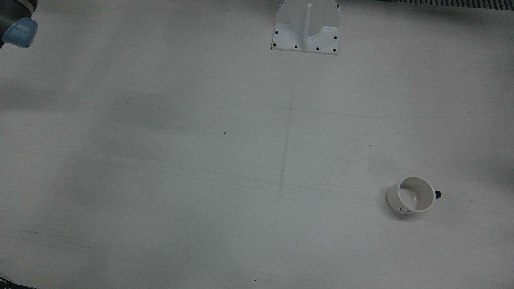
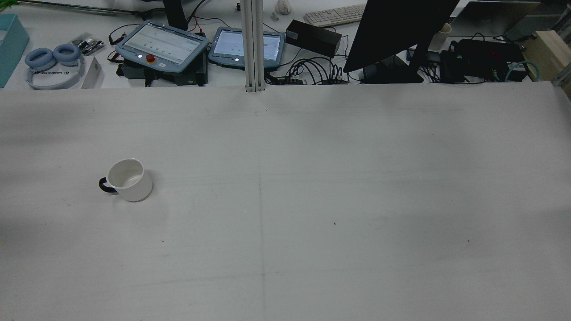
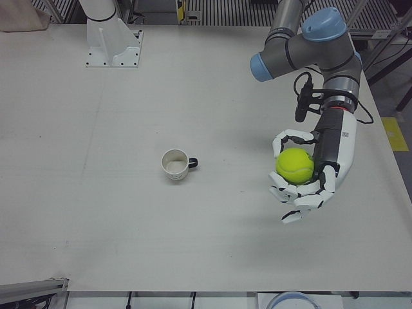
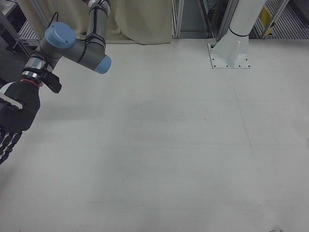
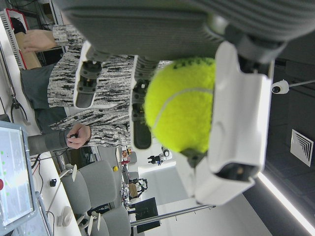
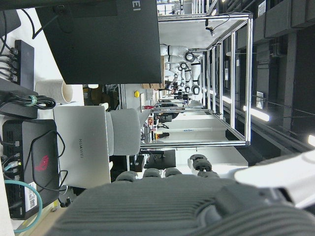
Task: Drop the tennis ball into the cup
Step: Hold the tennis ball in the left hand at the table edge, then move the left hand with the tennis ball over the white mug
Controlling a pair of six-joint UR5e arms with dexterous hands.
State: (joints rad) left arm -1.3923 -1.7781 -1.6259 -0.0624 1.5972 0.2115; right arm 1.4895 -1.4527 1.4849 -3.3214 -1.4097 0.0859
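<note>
the left hand (image 3: 309,172), white w/ a black wrist section, hangs over the table (image 3: 96,212) on the robot's left half, fingers curled round the tennis ball (image 3: 295,165), so it's clamped on the ball. from the left hand view the yellow-green ball (image 5: 182,105) sits between the white finger pieces and the dark-padded ones, pressed against them on both sides. the ball is up in the air, not touching the tabletop. the cup (image 3: 175,164) stands upright on the table, well apart from the hand, toward the middle of the left-front view; it's white w/ a dark handle that points toward the hand's side. in the rear view the cup (image 2: 127,179) is on the left half of the table, handle facing out to that view's left edge, and its inside looks bare white. the front view has the cup (image 1: 412,195) low on the right w/ a small dark mark on its outer wall. the right hand (image 4: 12,121) is dark, only partly in frame at the left edge of the right-front view, off beside the table edge, fingers pointing out roughly level; can't tell if they're spread or closed since most are cut off. white pedestal (image 4: 231,48) bolted at the far side of the table.
</note>
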